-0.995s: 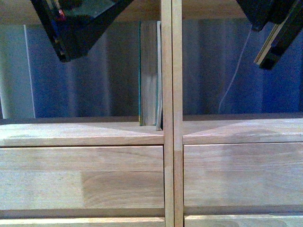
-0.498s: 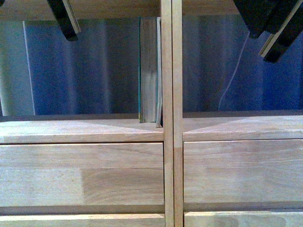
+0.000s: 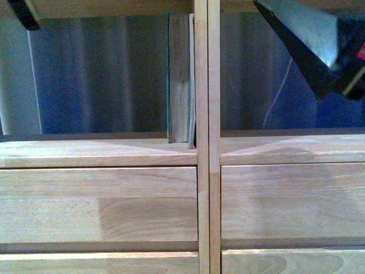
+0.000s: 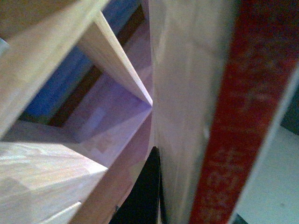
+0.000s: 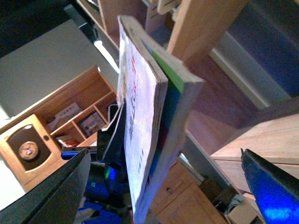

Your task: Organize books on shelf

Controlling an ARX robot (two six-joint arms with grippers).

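A thick teal book (image 3: 179,80) with greyish page edges stands upright in the light wood shelf (image 3: 97,154), against the centre divider (image 3: 207,114). My left gripper (image 3: 23,10) shows only at the top left corner of the front view. It is shut on the thin pale book with the red spine (image 4: 243,116), with one black finger (image 4: 142,196) against its pages. In the right wrist view that book (image 5: 140,116) is held tilted beside a shelf post, clamped from below by the left gripper (image 5: 112,140). My right gripper (image 3: 319,48) is open and empty, its fingers (image 5: 46,196) wide apart.
Plain drawer fronts (image 3: 97,208) sit below the open compartments. A blue backdrop (image 3: 85,74) shows through the backless shelf. A darker wooden cabinet (image 5: 42,140) with cubbies stands behind the held book in the right wrist view.
My left gripper has moved up and left, almost out of the front view. My right gripper has come lower and further into the front view at top right. The teal book has not moved.
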